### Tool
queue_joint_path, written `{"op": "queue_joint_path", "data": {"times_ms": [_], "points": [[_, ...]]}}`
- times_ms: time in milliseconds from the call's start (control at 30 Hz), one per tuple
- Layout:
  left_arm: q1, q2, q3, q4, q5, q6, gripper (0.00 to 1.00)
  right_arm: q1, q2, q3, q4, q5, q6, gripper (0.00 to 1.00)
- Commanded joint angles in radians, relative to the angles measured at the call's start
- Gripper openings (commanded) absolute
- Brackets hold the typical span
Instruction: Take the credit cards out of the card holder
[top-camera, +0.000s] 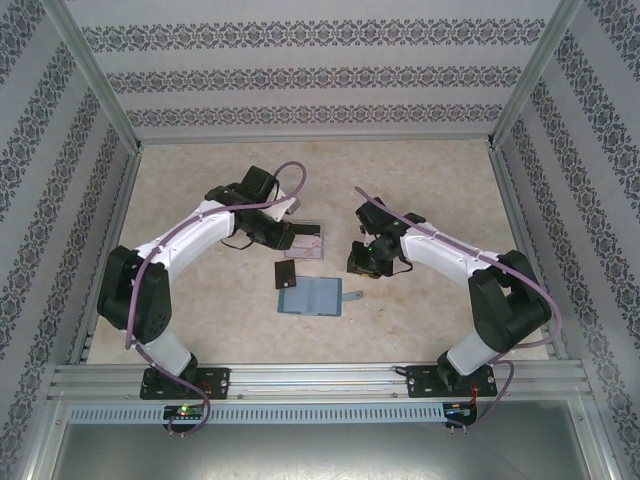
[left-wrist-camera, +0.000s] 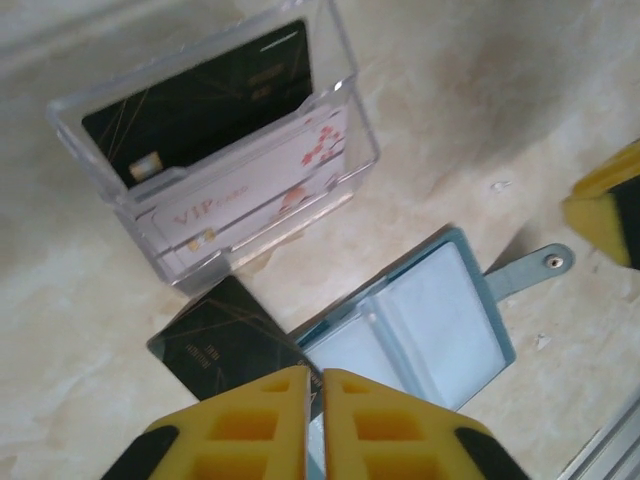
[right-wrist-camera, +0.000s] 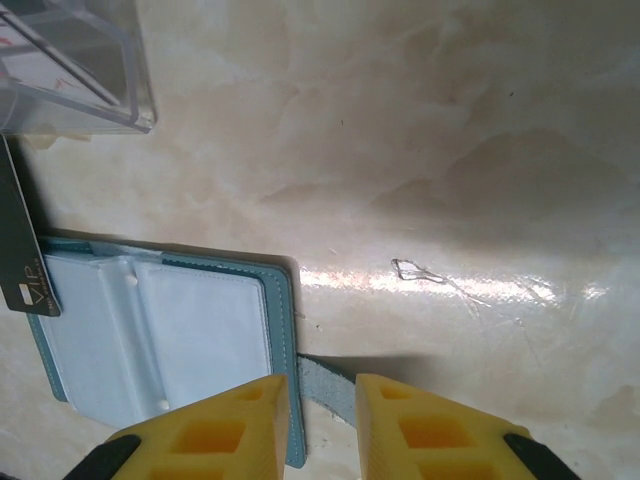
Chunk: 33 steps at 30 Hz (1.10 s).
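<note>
card holder (top-camera: 310, 296) laid open mid-table, pockets exposed for extraction; black card (top-camera: 285, 274) lying at its 11 o'clock | left gripper (left-wrist-camera: 315, 375) almost shut, empty | right gripper (right-wrist-camera: 322, 392) part-open hovering clear of strap tab (left-wrist-camera: 530, 270)

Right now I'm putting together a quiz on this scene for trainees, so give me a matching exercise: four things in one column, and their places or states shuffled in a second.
Things:
1. white card
2. wallet
3. loose black card
4. clear tray

Places or states:
A. lying open on the table
B. outside the tray, at the wallet's edge
C. in the tray's front slot
D. standing on the table with two cards inside

Pairs: 1-C, 2-A, 3-B, 4-D
</note>
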Motion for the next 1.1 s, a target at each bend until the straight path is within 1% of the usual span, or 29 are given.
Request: {"op": "queue_joint_path", "data": {"times_ms": [0,100,233,367,467,600,800,933,1067], "points": [[0.023,-0.002,-0.048,-0.036,-0.021,-0.056,0.17,0.004,-0.017,-0.017,0.001,-0.022,-0.014,0.25],[0.049,-0.043,-0.132,0.037,0.007,-0.136,0.21,0.026,-0.001,-0.023,0.066,-0.077,0.014,0.24],[0.099,-0.084,-0.244,0.098,0.018,-0.246,0.23,0.082,0.047,0.007,0.139,-0.123,0.055,0.24],[0.139,-0.105,-0.365,0.238,0.129,-0.352,0.26,0.137,0.115,0.035,0.241,-0.169,0.111,0.24],[0.149,-0.107,-0.424,0.339,0.188,-0.414,0.28,0.165,0.146,0.036,0.311,-0.167,0.15,0.23],[0.155,-0.084,-0.473,0.427,0.228,-0.457,0.29,0.183,0.178,0.036,0.39,-0.166,0.185,0.23],[0.166,-0.042,-0.506,0.466,0.225,-0.47,0.27,0.208,0.233,0.066,0.43,-0.179,0.21,0.23],[0.175,-0.023,-0.524,0.494,0.243,-0.472,0.23,0.219,0.267,0.09,0.434,-0.184,0.214,0.23],[0.178,-0.001,-0.539,0.518,0.262,-0.475,0.17,0.224,0.301,0.106,0.444,-0.196,0.219,0.23]]}}
